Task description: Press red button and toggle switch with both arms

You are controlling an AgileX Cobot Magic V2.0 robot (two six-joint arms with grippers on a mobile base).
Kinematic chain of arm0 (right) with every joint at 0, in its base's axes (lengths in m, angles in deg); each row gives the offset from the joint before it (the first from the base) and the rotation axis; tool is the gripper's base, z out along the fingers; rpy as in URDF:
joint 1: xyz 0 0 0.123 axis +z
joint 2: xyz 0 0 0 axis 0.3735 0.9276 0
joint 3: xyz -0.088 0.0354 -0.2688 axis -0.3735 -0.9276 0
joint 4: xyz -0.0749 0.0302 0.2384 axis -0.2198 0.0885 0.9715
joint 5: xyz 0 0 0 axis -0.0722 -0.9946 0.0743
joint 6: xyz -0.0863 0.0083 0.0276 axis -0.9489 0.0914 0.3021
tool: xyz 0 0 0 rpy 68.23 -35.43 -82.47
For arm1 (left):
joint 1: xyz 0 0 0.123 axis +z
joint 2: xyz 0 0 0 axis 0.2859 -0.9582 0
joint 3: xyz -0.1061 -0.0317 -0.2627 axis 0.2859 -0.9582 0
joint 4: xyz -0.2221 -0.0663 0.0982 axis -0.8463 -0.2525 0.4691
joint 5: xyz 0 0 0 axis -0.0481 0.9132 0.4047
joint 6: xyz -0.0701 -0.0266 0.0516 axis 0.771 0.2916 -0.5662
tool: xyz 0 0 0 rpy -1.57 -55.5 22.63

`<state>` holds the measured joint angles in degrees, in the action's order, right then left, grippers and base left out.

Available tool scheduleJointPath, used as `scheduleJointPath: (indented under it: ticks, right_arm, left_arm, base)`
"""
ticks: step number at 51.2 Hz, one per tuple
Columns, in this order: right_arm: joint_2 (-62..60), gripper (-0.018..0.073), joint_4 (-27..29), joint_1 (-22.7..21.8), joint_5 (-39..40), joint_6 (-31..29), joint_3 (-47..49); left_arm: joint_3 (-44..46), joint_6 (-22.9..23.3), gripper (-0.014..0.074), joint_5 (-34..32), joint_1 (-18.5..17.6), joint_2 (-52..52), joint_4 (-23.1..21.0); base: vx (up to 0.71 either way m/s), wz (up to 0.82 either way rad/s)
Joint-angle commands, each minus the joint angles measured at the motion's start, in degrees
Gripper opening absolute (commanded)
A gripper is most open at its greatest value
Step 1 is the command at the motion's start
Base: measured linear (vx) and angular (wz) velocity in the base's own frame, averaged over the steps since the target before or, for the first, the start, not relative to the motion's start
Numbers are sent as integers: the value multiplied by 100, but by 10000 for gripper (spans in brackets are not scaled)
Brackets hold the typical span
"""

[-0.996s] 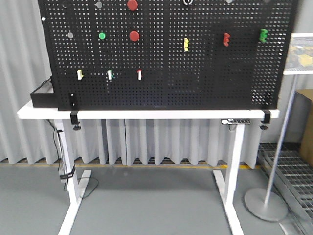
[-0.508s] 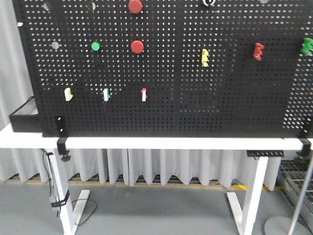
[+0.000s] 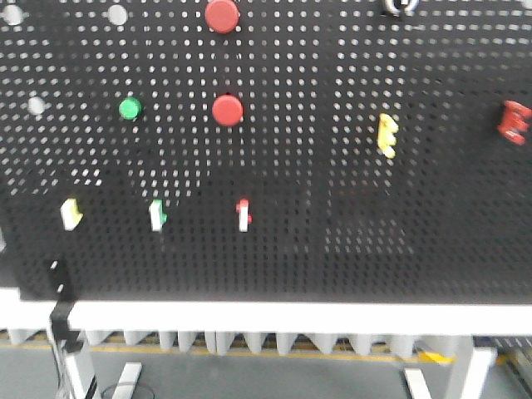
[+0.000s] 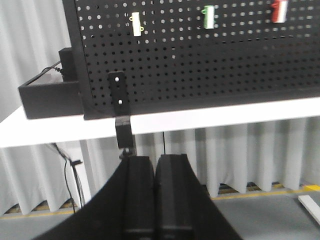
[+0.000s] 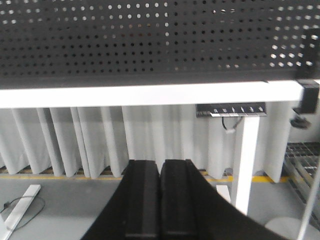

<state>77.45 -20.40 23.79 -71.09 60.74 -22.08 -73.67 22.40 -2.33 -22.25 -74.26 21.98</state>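
Landmark for these notes: the red-tipped switch [image 3: 243,214], low on the pegboard [image 3: 349,249].

- Target one, the red button [image 3: 222,15]: almost straight up from the landmark, a touch to its left, at the top edge of the front view. A second red button [image 3: 227,110] sits between the two. The upper one looks slightly the larger, though with this blur it is a close call.
- Target two, the toggle switch [image 3: 401,5]: up and well to the right of the landmark. The frame cuts it, so only the lower part of its silver ring shows and you cannot read which way the lever points.
- The left tool [image 4: 155,161]: fingers pressed together, nothing held. Its camera catches the landmark in the top right corner, so the tool sits below and left of it, above the level of the counter [image 4: 225,117].
- The right tool [image 5: 160,165]: fingers likewise together and empty. The landmark is out of its view, which shows only the board's bottom rows and the counter edge.

Judgement: both targets lie well above your tools. The button is on the left arm's side and the toggle on the right's. Expect a long climb on both arms before any forward push.
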Motion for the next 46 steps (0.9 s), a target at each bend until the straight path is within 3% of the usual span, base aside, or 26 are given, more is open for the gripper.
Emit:
scheduleJointPath:
  ticks: [1, 25, 46]
  right_arm:
    - [-60, -3, -20, -25, 475, -46, -66]
    - [-60, -3, -20, -25, 475, -46, -66]
    - [-60, -3, -20, -25, 475, -46, -66]
  left_arm:
    - [-197, 45, 1, -446, -20, 90, 0]
    - [-197, 45, 1, -446, -20, 90, 0]
    - [-197, 45, 1, -446, -20, 90, 0]
  base:
    - [38, 3]
    - [32, 1]
    - [11, -6]
